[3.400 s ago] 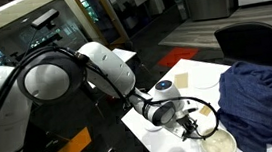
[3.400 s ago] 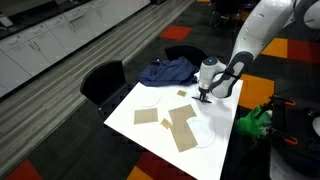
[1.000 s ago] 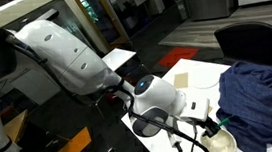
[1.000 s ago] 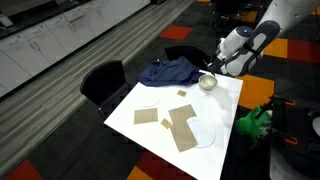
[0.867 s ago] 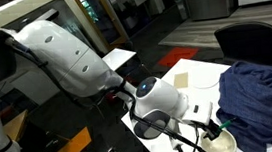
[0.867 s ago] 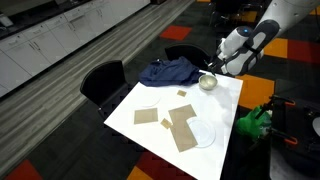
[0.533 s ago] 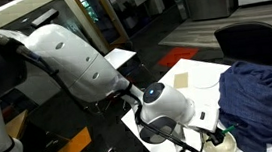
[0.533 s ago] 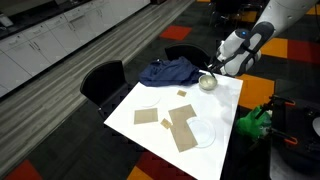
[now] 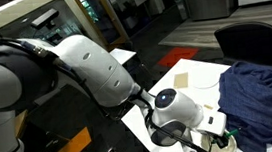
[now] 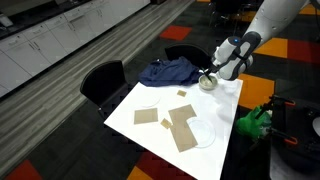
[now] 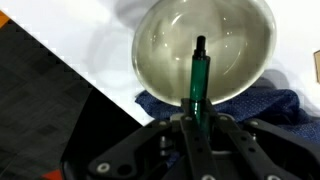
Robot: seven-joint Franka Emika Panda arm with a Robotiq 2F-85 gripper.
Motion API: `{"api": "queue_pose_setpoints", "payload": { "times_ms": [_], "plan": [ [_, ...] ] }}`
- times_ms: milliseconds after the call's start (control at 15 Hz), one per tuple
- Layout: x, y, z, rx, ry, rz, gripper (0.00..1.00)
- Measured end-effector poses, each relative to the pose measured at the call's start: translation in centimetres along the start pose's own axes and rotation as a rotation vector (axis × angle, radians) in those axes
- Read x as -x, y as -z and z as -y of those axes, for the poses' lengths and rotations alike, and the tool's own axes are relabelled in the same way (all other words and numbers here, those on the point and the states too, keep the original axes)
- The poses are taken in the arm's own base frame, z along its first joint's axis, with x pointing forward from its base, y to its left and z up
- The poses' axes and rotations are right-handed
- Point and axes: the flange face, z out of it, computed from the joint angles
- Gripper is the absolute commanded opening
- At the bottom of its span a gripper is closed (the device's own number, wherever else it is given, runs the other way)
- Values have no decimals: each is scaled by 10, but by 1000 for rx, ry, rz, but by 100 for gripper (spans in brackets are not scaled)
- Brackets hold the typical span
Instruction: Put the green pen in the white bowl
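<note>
In the wrist view's lower centre, the gripper grasps the green pen, tip over the white bowl filling the upper frame, blue cloth alongside.

No text, label, brand, number or sign that I can read in any view from my station. Wrist view: the green pen and the white bowl show plain, with no print I can make out. In both exterior views the surface, the tan sheets on it and the arm are too small and blurred to show any marking.
</note>
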Motion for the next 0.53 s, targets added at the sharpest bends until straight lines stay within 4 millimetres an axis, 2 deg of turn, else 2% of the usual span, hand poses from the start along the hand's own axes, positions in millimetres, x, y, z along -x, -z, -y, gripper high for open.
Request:
{"api": "queue_pose_setpoints", "payload": {
  "times_ms": [133,200,533],
  "plan": [
    [0,-9,5,-3,10,2,3],
    [1,-12,8,-4,15,4,33],
    [12,-22,21,-10,40,20,68]
  ]
}}
